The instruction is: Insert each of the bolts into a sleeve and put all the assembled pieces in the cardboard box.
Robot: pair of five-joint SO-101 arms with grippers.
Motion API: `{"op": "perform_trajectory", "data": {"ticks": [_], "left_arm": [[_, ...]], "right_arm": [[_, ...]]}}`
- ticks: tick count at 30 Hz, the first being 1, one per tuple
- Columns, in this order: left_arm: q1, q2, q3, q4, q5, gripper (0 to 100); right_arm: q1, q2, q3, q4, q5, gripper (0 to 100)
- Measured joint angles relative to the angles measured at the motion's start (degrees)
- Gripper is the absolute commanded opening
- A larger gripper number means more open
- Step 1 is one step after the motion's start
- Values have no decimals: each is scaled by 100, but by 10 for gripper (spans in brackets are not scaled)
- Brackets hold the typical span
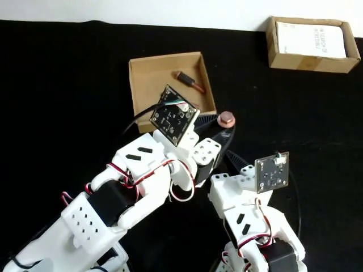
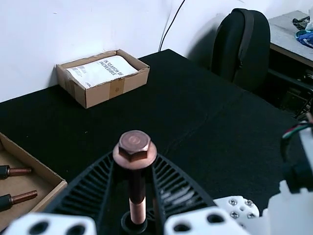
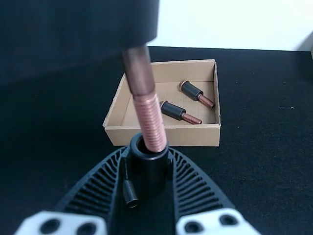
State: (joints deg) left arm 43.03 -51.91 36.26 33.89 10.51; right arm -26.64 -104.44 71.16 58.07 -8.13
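Gripping the bolt (image 2: 134, 145) just under its hexagonal copper head, the left pincer (image 2: 133, 165) is closed narrow on the smooth shank. In the high view that head shows a little right of centre, just off the lower right corner of the cardboard box (image 1: 148, 79). The right pincer (image 3: 146, 157), whose arm stands at the lower right of the high view, is clamped on the black sleeve (image 3: 145, 169). Its wrist view shows the bolt's threaded tip just entering the sleeve's bore, with most of the thread outside. Two assembled pieces (image 3: 179, 112) already lie in the cardboard box, one beside the other, and a second box (image 1: 309, 42) holding a printed sheet sits at the upper right of the bench (image 1: 68, 85). The bolt looks like solid metal: stiff, fairly heavy for its size, and smooth enough to swivel or slip between ribbed fingers if held lightly. The hold close under the flange therefore seems sound, since the flange stops it sliding through. The sleeve appears to be a rigid, light tube, apt to tip in a grasp, and is best held across its middle with the mouth left free. I judge that the insertion is barely begun, and that the two axes must be in line or the thread will catch on the rim.
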Motion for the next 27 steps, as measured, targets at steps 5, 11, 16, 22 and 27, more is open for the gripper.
{"op": "perform_trajectory", "data": {"ticks": [5,11,16,22,27], "left_arm": [[-9,0,-9,193,-9,8],[220,0,-35,607,-35,8],[246,0,-44,756,-35,15],[316,0,-132,1442,-35,216],[316,9,-220,2066,-18,197]], "right_arm": [[0,0,0,0,0,6],[-9,0,0,0,0,6],[-9,0,0,0,0,6],[-18,0,9,9,9,6],[0,9,9,9,9,6]]}}
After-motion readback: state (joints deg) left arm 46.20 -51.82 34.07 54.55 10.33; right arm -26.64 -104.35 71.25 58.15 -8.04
